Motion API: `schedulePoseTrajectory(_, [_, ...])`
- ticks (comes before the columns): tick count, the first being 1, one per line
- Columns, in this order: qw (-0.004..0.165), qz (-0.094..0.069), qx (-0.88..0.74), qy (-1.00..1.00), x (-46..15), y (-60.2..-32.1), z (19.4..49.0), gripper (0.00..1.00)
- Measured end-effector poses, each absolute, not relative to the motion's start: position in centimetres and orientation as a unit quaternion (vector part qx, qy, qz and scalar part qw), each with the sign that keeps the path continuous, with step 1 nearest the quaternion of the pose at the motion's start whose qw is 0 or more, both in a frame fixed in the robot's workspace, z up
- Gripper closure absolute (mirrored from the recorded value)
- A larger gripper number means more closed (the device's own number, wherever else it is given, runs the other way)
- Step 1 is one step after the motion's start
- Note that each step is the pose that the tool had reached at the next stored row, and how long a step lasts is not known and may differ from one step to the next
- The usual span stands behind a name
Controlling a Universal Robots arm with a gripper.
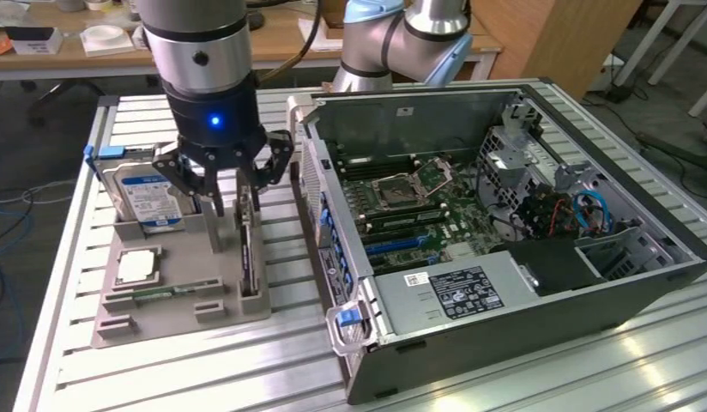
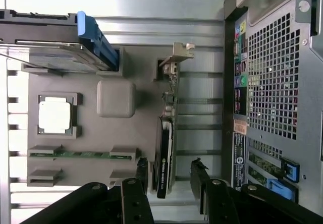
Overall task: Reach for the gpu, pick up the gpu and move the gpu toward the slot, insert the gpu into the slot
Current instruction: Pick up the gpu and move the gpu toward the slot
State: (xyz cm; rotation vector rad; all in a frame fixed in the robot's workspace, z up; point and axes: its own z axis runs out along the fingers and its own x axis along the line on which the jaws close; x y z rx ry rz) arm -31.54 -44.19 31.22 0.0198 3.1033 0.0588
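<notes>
Pincer: your gripper point(image 1: 233, 202) point(image 2: 170, 177) is spread wide, not clamped on anything.
Gpu: the gpu point(image 1: 250, 253) point(image 2: 164, 156) stands on edge in the grey holder point(image 1: 171, 319), beside the computer case point(image 1: 537, 343).
Relation: one end of the card sits between your two fingers.

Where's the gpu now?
The gpu stands on edge in the grey holder, on the exterior view's left beside the computer case, straddled by the open gripper.

Exterior view looks obliquely down; closer wrist view, straight down, shares tray point(image 1: 188, 266) point(image 2: 91, 133), gpu point(image 1: 250, 257) point(image 2: 164, 156)
</notes>
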Motion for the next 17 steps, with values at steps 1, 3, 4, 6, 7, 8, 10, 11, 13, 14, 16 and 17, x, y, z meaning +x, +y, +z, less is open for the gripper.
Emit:
schedulePoseTrajectory(1, [0.019,0.019,0.006,1.000,-31.5,-44.2,31.0,0.53])
schedulePoseTrajectory(3, [0.019,0.019,0.007,1.000,-31.5,-44.2,30.7,0.53])
schedulePoseTrajectory(4, [0.019,0.019,0.007,1.000,-31.5,-44.3,30.5,0.53])
schedulePoseTrajectory(6, [0.019,0.019,0.007,1.000,-31.5,-44.3,30.1,0.53])
schedulePoseTrajectory(7, [0.019,0.019,0.007,1.000,-31.5,-44.4,30.0,0.53])
schedulePoseTrajectory(8, [0.019,0.019,0.007,1.000,-31.5,-44.4,29.8,0.53])
schedulePoseTrajectory(10, [0.019,0.019,0.008,1.000,-31.5,-44.6,29.4,0.53])
schedulePoseTrajectory(11, [0.019,0.019,0.008,1.000,-31.5,-44.6,29.2,0.53])
schedulePoseTrajectory(13, [0.019,0.019,0.009,1.000,-31.5,-44.8,28.9,0.53])
schedulePoseTrajectory(14, [0.019,0.019,0.009,1.000,-31.5,-44.9,28.7,0.53])
schedulePoseTrajectory(16, [0.019,0.019,0.010,1.000,-31.4,-45.0,28.5,0.53])
schedulePoseTrajectory(17, [0.019,0.019,0.010,1.000,-31.3,-45.1,28.3,0.53])
